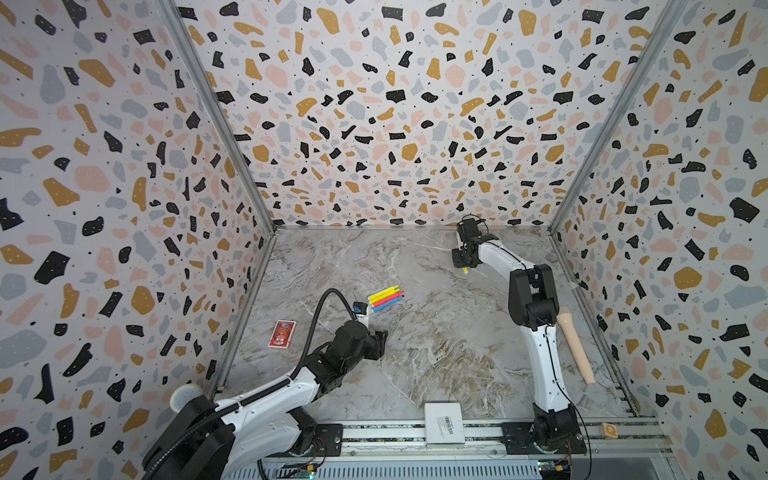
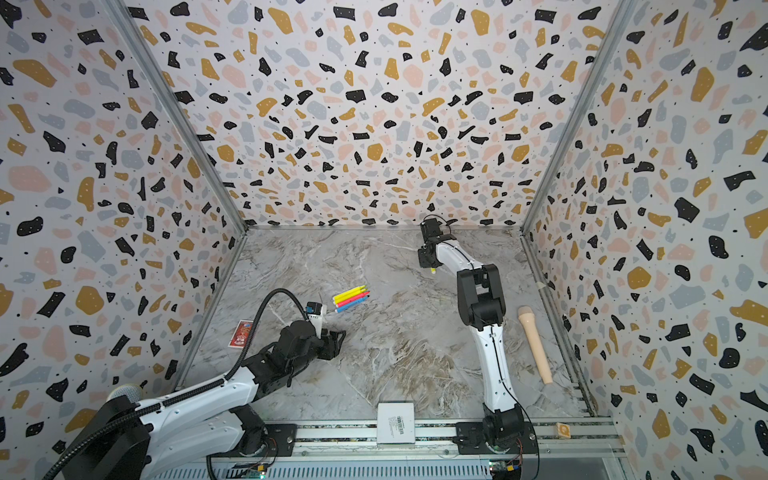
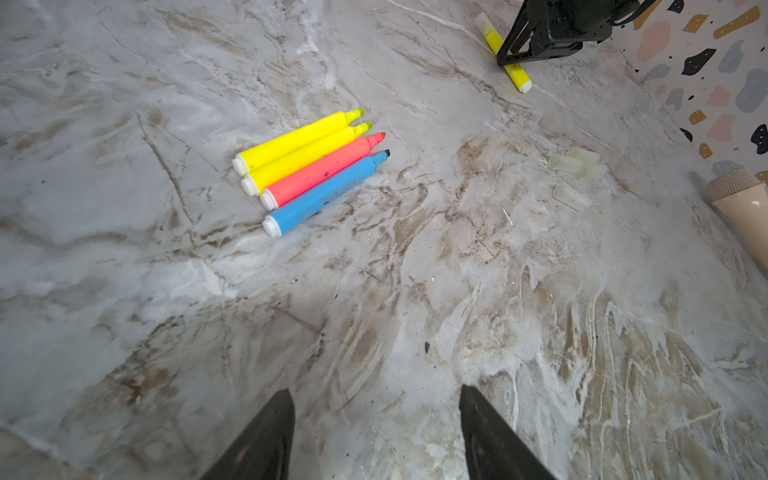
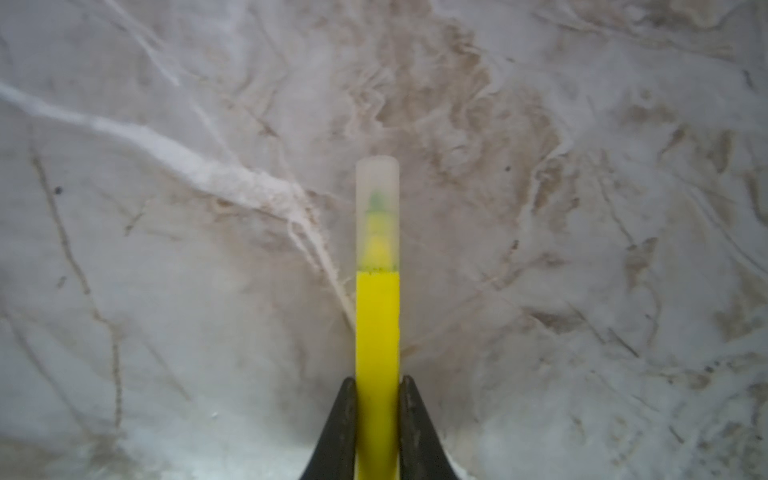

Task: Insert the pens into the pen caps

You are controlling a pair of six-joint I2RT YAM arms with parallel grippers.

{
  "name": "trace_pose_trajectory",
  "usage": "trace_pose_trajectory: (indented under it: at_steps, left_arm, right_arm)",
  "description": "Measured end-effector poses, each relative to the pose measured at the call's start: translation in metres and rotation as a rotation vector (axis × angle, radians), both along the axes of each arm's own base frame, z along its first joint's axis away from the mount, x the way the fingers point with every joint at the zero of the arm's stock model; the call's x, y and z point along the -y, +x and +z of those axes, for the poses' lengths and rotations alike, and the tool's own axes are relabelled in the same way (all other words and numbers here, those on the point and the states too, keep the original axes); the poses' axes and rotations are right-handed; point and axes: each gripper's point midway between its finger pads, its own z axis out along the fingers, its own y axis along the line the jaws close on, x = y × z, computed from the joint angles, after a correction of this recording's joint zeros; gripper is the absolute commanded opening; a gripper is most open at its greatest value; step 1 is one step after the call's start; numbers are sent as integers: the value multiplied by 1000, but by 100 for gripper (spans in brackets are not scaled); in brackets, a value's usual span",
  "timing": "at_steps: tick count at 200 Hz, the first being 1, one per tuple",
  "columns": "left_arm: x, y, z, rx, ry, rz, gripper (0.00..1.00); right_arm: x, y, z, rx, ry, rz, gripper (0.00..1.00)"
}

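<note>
Nearest the rig's base, the left gripper (image 3: 374, 392) is hovering over the grey marble-patterned tabletop (image 3: 415, 316), its black fingers standing apart with nothing between them. Just beyond, four uncapped marker pens (image 3: 311, 170) are lying side by side and touching: two bright yellow, one pink-red, one blue. Farther off, small clear plastic caps (image 3: 575, 164) are lying in a loose cluster, barely showing against the marble. Farthest back, the right gripper (image 4: 378, 382) is clamping the barrel of a third yellow pen (image 4: 378, 320), whose tip is sitting inside a frosted translucent cap (image 4: 377, 199). That cap is possibly not pressed fully home and could slip off on release. Pulling one pen from the tight row is likely to scatter its neighbours, and the light, round caps may roll away if nudged.
</note>
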Motion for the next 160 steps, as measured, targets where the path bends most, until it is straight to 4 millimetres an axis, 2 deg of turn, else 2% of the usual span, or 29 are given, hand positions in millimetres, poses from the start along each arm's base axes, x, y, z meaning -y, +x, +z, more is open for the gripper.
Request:
trace_pose_trajectory:
  at_steps: [22,43,56,77,98,119,138,160]
  left_arm:
    - [0,0,-2,-6,5,0,63]
    - [0,0,-4,-10,9,-1,63]
    - [0,0,-3,-10,10,-1,63]
    - [2,2,1,-4,8,-3,64]
    - [4,5,7,8,5,-6,64]
    - [7,11,14,21,9,-10,64]
    - [8,20,17,17,29,-3,64]
    - [6,40,19,8,50,14,64]
  right_arm:
    - [3,2,0,10,-4,-14,24]
    - [3,2,1,17,-4,-19,41]
    - [2,2,2,19,-2,-20,48]
    - [2,-2,4,13,2,-16,51]
    - [2,-16,11,1,9,-7,51]
    - [-3,-35,36,22,28,14,52]
    - [-16,-59,74,81,73,56,54]
    - [-35,-97,119,171,171,138,60]
